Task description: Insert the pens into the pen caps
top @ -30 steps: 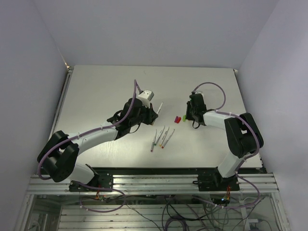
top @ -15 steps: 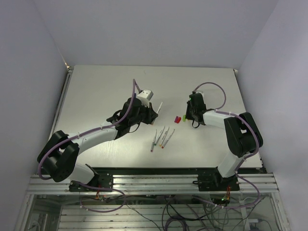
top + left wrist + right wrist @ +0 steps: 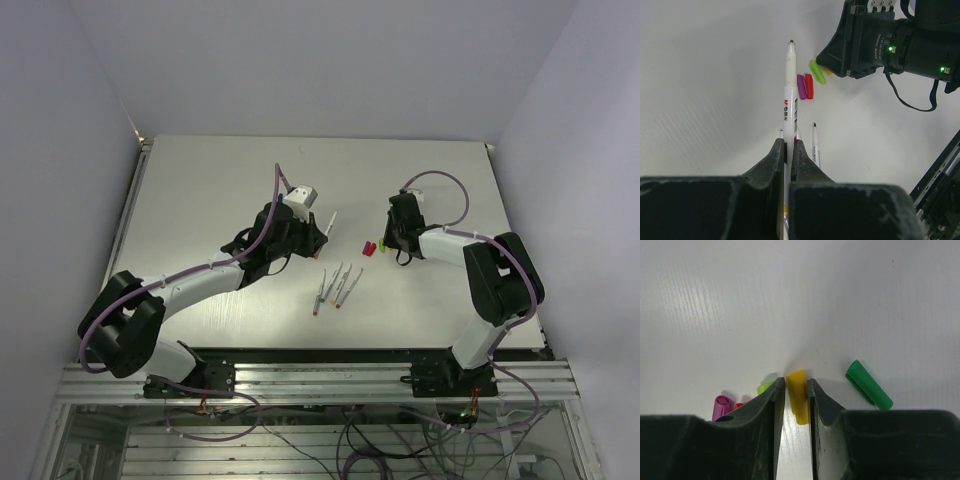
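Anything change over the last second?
The right gripper stayed in place in the top view, fingers closed against the yellow cap. The left gripper stayed shut on its pen. The loose pens and other caps did not move.

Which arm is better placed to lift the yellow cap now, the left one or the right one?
Right. The right gripper has its fingers on both sides of the yellow cap, which lies on the table. The left gripper is shut on a pen, so it is not free.
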Motion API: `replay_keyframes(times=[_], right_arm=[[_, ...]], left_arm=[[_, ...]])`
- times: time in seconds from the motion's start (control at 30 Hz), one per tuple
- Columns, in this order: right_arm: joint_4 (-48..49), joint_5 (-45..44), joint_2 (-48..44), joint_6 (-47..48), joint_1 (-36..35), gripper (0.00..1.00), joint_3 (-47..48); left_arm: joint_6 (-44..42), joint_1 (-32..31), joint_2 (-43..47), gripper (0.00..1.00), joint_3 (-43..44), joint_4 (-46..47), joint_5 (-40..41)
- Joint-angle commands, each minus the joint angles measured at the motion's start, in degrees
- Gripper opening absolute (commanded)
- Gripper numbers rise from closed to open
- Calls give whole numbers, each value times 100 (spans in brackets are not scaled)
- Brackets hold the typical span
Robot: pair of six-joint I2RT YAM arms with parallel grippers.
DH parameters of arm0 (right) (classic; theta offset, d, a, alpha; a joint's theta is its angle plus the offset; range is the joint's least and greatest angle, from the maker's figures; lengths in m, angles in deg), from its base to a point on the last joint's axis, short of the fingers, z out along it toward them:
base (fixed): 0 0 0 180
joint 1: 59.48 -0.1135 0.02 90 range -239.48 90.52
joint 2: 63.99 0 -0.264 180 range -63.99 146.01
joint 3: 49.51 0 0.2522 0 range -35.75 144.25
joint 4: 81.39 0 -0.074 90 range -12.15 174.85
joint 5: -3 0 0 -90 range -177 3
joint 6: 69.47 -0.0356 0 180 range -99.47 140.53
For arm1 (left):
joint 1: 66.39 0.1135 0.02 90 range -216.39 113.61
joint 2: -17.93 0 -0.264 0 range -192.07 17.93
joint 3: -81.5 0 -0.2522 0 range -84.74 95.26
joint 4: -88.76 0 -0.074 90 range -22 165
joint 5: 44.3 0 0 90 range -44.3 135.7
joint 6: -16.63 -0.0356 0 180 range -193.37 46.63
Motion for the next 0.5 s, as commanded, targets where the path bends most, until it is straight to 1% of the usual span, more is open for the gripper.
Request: replay_keyframes(times=[0.0, 0.37, 0.4, 0.47], right_arm=[[-1405, -106, 492, -192, -55, 24, -296], [-1789, -339, 693, -349, -310, 20, -196], [-1855, -363, 718, -376, -362, 19, -172], [-2039, -468, 791, -453, -470, 11, -91]], left_arm=[[61, 48, -31, 7, -29, 276, -201], [87, 80, -35, 7, -19, 300, -198], [81, 82, -44, 7, -18, 302, -200], [95, 91, -70, 7, -18, 295, -214]])
